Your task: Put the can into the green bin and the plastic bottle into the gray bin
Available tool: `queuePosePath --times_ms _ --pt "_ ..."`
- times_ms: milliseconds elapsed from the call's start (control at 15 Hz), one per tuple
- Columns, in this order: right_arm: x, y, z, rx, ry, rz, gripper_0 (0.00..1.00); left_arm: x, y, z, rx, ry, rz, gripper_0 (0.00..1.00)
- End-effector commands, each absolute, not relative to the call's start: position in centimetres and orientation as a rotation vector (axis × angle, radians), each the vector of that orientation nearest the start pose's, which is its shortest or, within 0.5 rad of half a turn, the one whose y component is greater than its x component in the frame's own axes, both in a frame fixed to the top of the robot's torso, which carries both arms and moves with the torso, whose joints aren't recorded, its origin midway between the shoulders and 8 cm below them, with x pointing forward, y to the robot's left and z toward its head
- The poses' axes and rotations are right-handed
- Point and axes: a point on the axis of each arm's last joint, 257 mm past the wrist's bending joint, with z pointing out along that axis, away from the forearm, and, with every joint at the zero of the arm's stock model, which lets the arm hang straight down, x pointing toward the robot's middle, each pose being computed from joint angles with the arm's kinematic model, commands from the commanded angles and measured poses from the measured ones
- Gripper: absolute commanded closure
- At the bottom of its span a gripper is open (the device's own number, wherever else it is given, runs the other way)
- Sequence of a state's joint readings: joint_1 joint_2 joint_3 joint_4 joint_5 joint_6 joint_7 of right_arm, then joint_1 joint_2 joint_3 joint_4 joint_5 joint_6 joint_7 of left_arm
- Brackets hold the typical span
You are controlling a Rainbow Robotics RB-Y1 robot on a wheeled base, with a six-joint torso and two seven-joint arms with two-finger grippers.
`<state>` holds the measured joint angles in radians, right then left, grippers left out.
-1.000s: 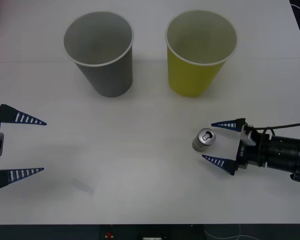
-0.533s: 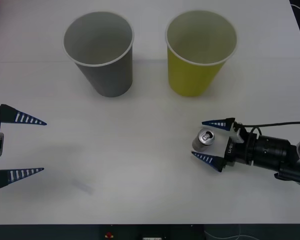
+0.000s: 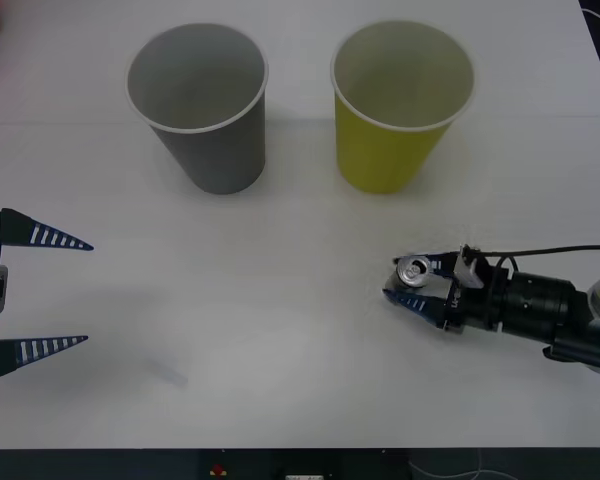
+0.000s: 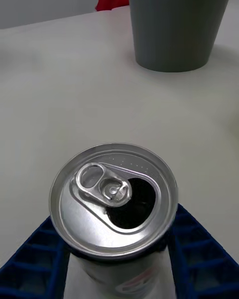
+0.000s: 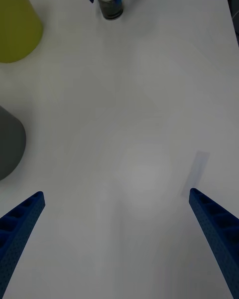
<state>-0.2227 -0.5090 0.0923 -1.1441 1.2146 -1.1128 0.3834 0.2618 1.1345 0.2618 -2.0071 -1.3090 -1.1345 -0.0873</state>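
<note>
My left gripper [image 3: 42, 293] waits wide open at the table's left edge. My right gripper [image 3: 417, 285] pinches the can [image 3: 412, 272] — upright, below the green bin [image 3: 400, 105] — at mid-body. Opened, likely light, thin-walled, slippery — squeeze gently.

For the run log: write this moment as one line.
right gripper: shut on can, on table | left gripper: open, idle | green bin, gray bin: upright
</note>
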Motion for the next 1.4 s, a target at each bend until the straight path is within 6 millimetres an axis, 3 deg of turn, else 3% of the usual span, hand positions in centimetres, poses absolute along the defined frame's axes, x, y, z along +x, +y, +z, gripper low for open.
queuePosePath --times_ms 67,800,1400 --pt "45.0 -15.6 -29.2 -1.17 1.445 0.573 1.0 34.1 28.6 -16.7 1.762 1.444 -0.118 0.0" --pt "44.2 -16.0 -27.6 -1.202 1.449 0.621 1.0 34.1 28.6 -16.7 1.762 1.444 -0.118 0.0" --pt "40.6 -17.7 -21.2 -1.105 1.655 0.679 1.0 34.1 28.6 -16.7 1.762 1.444 -0.118 0.0"
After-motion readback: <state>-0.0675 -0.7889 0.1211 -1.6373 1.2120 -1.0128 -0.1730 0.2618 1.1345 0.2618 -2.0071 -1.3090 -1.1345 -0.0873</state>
